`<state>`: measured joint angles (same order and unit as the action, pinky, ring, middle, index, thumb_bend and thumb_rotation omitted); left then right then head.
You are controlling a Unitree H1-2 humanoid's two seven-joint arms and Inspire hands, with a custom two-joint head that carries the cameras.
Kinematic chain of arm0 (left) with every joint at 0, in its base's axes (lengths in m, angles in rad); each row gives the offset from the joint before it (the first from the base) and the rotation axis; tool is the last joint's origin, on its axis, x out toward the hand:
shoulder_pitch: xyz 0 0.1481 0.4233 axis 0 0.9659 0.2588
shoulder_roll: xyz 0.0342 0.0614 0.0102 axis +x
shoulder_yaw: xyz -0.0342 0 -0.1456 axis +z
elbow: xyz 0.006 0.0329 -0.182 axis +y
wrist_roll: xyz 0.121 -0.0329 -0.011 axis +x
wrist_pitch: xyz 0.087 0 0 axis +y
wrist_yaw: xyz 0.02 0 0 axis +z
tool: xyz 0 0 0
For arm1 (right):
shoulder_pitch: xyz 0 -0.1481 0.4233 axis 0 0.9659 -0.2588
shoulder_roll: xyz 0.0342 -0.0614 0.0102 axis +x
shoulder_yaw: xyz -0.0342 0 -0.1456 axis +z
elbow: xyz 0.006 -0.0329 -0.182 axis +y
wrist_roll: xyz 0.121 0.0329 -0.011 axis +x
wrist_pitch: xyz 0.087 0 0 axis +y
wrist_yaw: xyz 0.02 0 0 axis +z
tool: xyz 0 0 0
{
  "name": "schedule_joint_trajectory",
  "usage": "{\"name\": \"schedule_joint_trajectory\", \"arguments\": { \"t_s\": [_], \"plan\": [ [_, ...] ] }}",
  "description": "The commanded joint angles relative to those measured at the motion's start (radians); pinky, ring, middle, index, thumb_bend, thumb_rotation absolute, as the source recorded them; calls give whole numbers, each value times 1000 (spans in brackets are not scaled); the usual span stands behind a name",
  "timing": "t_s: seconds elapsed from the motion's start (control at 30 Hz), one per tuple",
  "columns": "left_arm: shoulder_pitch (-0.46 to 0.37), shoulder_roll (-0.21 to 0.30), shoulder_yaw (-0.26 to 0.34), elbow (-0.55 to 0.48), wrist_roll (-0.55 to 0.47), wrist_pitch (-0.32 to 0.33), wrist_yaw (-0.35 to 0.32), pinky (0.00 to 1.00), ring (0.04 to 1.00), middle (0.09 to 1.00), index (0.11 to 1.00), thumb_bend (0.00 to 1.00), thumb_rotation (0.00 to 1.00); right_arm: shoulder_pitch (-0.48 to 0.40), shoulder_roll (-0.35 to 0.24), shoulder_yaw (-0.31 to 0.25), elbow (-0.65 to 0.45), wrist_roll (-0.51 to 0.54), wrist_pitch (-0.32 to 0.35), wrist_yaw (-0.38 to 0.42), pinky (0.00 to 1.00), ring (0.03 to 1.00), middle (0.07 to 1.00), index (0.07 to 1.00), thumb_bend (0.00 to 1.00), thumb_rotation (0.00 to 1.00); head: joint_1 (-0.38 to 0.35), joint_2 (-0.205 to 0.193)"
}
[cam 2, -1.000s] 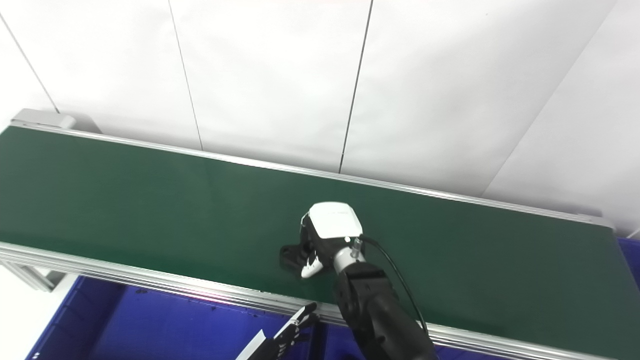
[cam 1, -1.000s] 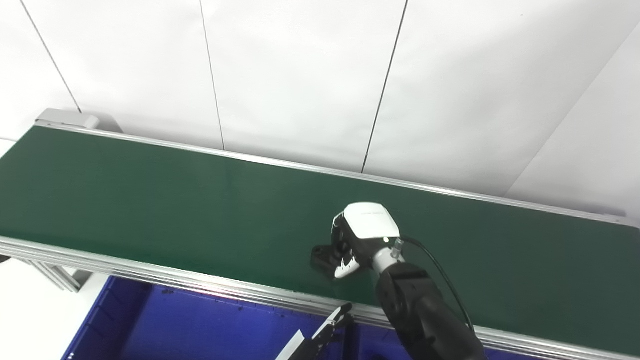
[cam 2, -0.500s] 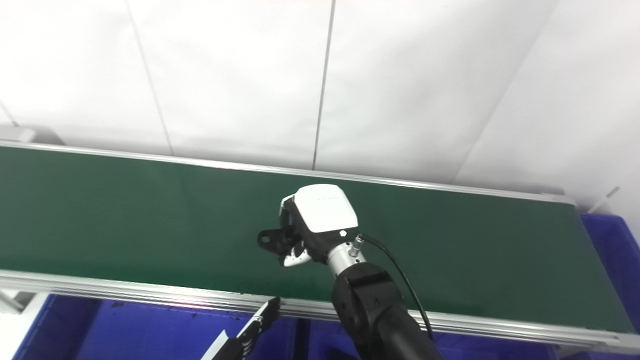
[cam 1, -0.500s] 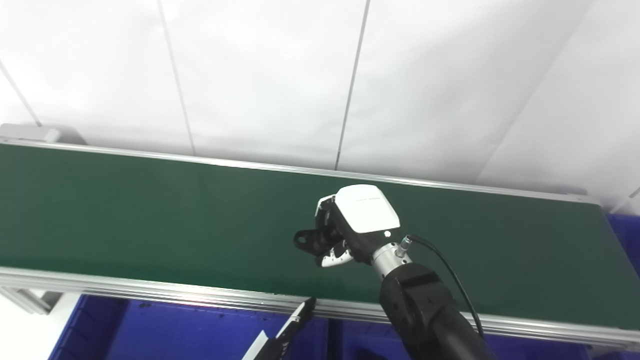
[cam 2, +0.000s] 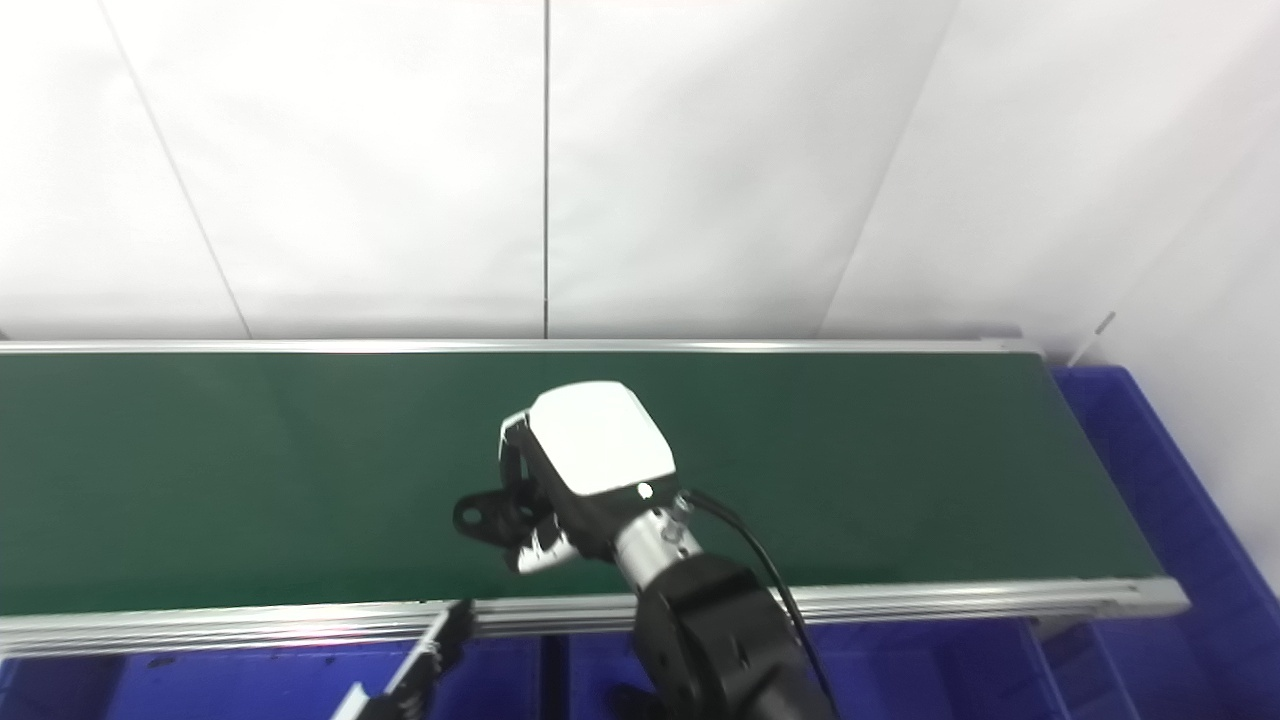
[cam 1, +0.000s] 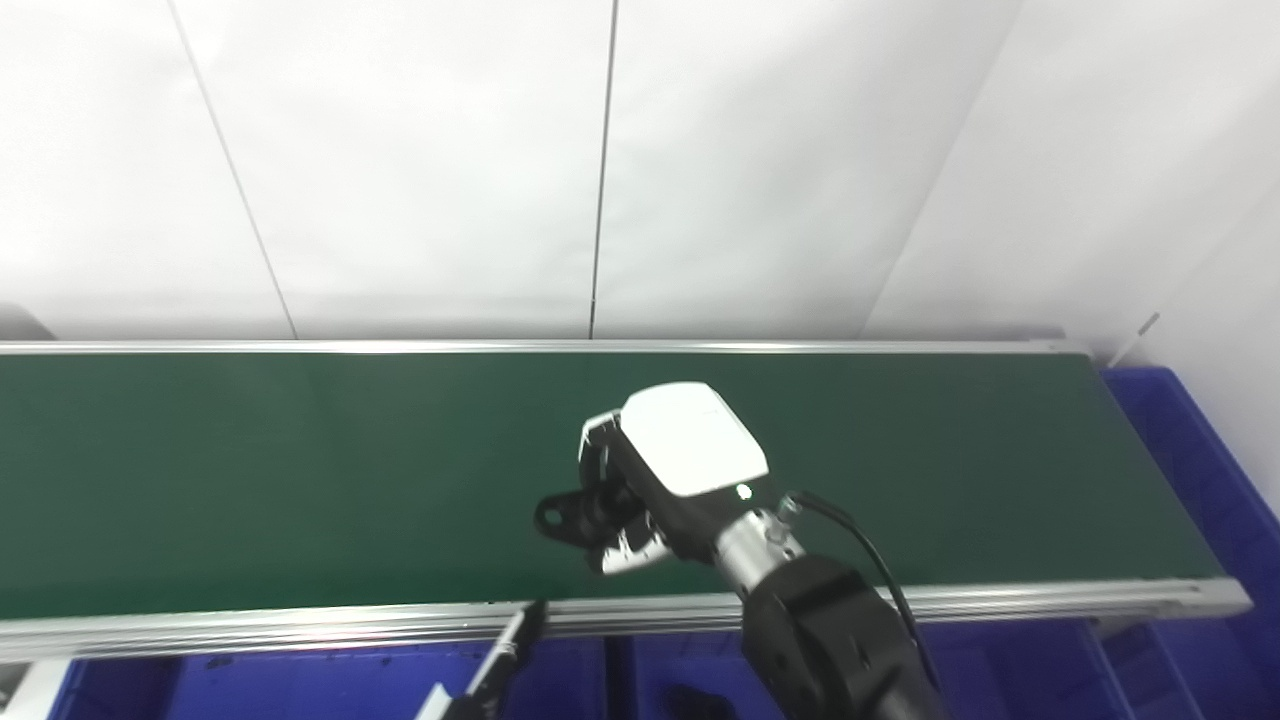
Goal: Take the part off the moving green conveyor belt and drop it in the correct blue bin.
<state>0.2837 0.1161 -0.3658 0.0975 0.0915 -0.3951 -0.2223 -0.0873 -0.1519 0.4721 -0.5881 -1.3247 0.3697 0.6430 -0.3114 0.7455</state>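
The long dark-green conveyor belt (cam 1: 250,470) runs left to right across the scene between silver aluminium side rails (cam 1: 950,597), with plain white wall panels (cam 1: 420,160) beyond its far edge; the right hand (cam 1: 665,480), white-shelled on its back with black fingers below, is over the middle of the belt, nearer the near rail than the far one, at the end of a thick black forearm (cam 1: 830,650) that comes up from the bottom edge right of centre; a black cable (cam 1: 880,560) loops from the wrist along the arm's right side.

The right hand's fingers are curled closed around a small black part with a round hole in its lug (cam 1: 560,517); the lug sticks out to the left of the hand, while the rest of the part is hidden inside the grasp; whether the part is touching the belt or lifted just above it cannot be told.

The left hand (cam 2: 415,675) shows only as dark fingertips rising at the bottom edge, just near of the near rail and left of the right arm; too little shows to tell whether it is open or closed.

Blue plastic bins (cam 1: 330,685) lie below the near rail, and another blue plastic bin (cam 1: 1185,440) sits past the belt's right end; a dark object (cam 1: 690,700) lies in a near bin close to the black forearm, too indistinct to identify.
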Motion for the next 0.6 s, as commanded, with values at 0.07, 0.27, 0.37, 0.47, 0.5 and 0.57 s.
{"name": "schedule_joint_trajectory", "arguments": {
  "t_s": [0.07,0.27,0.37,0.47,0.5,0.57],
  "plan": [
    [13,16,9,-79,-45,38,-27,1000,1000,1000,1000,958,936,137,-36,-28,-90,-12,-86,-20,131,193,470,486,524,1,-7,38],
    [9,34,28,-119,-87,66,-50,1000,1000,1000,1000,909,926,299,-34,-82,-106,-20,-125,-66,126,187,469,487,525,0,-26,83],
    [7,37,34,-139,-101,95,-60,1000,1000,1000,1000,909,916,366,-38,-133,-96,-8,-122,-92,126,187,469,488,524,0,-33,104],
    [4,41,39,-151,-104,107,-65,1000,1000,1000,1000,898,915,403,-44,-173,-81,-11,-127,-100,137,201,470,488,524,1,-37,115],
    [4,41,41,-154,-103,110,-66,1000,1000,1000,1000,896,916,408,-45,-183,-75,-12,-130,-99,145,210,470,488,523,2,-39,121],
    [3,39,44,-159,-103,118,-69,1000,1000,1000,1000,897,914,417,-53,-199,-48,-6,-138,-118,144,207,470,488,523,2,-39,125]
  ]
}}
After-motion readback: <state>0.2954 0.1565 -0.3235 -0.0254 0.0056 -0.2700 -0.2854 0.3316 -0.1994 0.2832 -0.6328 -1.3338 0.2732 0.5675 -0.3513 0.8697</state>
